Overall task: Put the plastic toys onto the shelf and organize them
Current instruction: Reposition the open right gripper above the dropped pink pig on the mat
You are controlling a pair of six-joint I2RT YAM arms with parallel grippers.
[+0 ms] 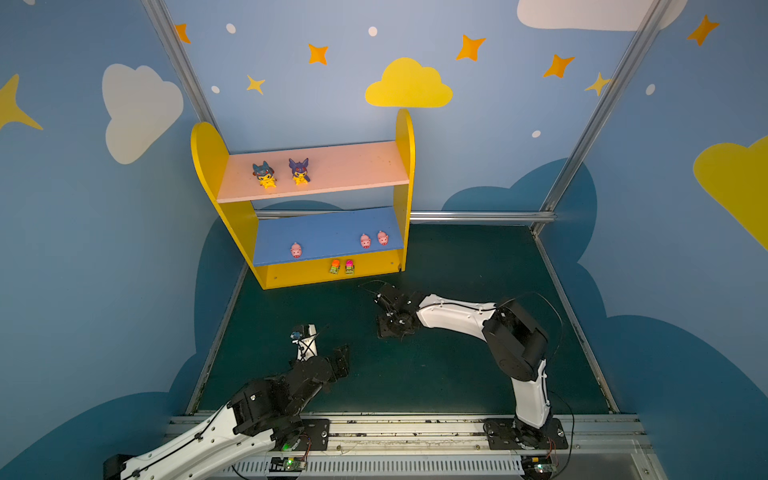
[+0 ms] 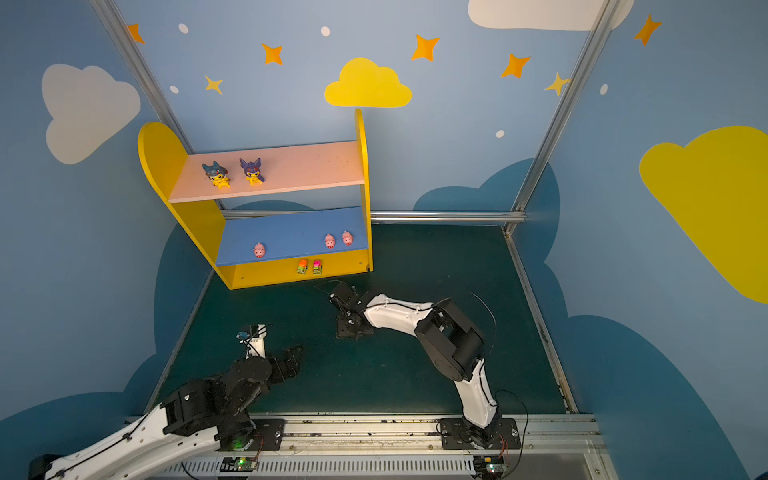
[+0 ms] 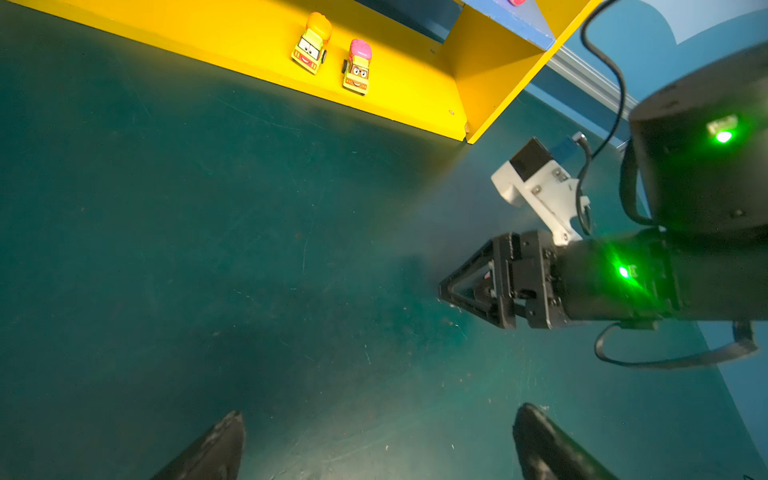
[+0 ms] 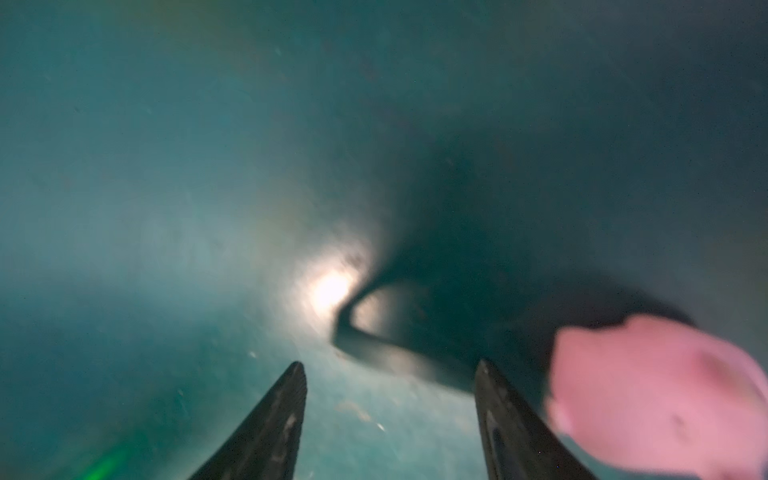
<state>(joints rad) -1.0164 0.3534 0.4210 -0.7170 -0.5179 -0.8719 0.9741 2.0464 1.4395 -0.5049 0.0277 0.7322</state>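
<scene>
Pig (image 4: 656, 395) showed plainly in the right wrist view, just outside one finger of the right gripper (image 4: 388, 365), whose jaws stood apart; both top views hid it. Left gripper (image 3: 380, 411) stood wide open.

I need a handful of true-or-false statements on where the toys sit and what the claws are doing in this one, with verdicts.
1. Both hooded figurines stand on the pink upper board. True.
2. Four pigs sit on the blue lower board. False: three pigs sit there.
3. Both cars sit on the yellow base. True.
4. The left claw is shut on a car. False: it is open and holds nothing.
5. The pink toy lies between the fingers of the right claw. False: it lies outside one finger, and the open claw has nothing between its fingers.
</scene>
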